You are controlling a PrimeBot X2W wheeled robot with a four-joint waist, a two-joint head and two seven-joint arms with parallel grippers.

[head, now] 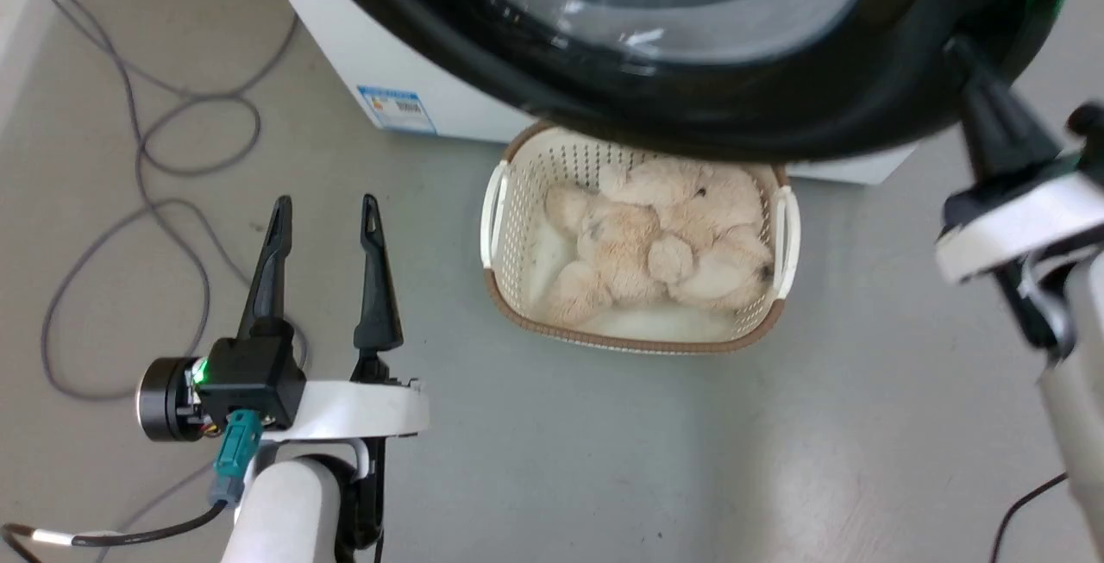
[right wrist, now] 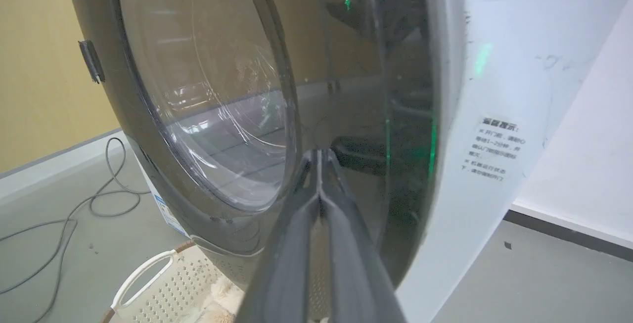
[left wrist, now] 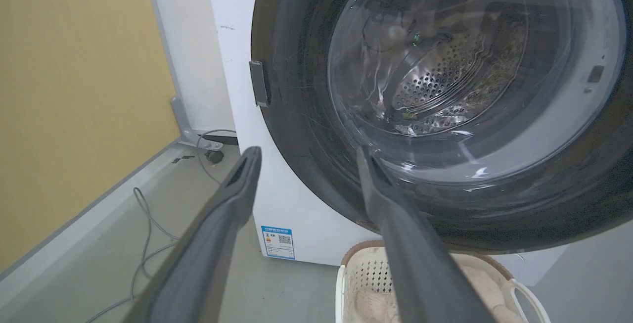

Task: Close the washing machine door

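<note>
Left gripper [head: 327,203] low at the left, nearest the camera, fingers spread wide with nothing between them, hanging over bare grey floor [head: 604,459]. A loose grey cable [head: 138,158] snakes across the floor just past it, on the left.

Right gripper [head: 956,50] reaches up at the right, blurred in the head view. Its two fingers are pressed together, pinching nothing. In the right wrist view the joined tips [right wrist: 320,154] sit on or right at the glossy black ring of the door [right wrist: 356,90], between the glass and the ring's right edge. Actual contact is hard to confirm.

Further out at the middle: white-and-brown basket [head: 496,227] on the floor, beige plush toy [head: 655,244] lying inside. The door's lower edge [head: 776,115] covers the basket's far rim in the head view.

Behind that is the washing machine [head: 371,54]: white front, blue sticker [head: 397,109] low down. The door's bulging glass window [left wrist: 470,66] shows the perforated steel drum [left wrist: 435,80] through it. There is a small catch [left wrist: 258,83] on the door's left edge. Whether the door is latched, cannot tell.

Yellow wall [left wrist: 74,90] beyond, to the left.
</note>
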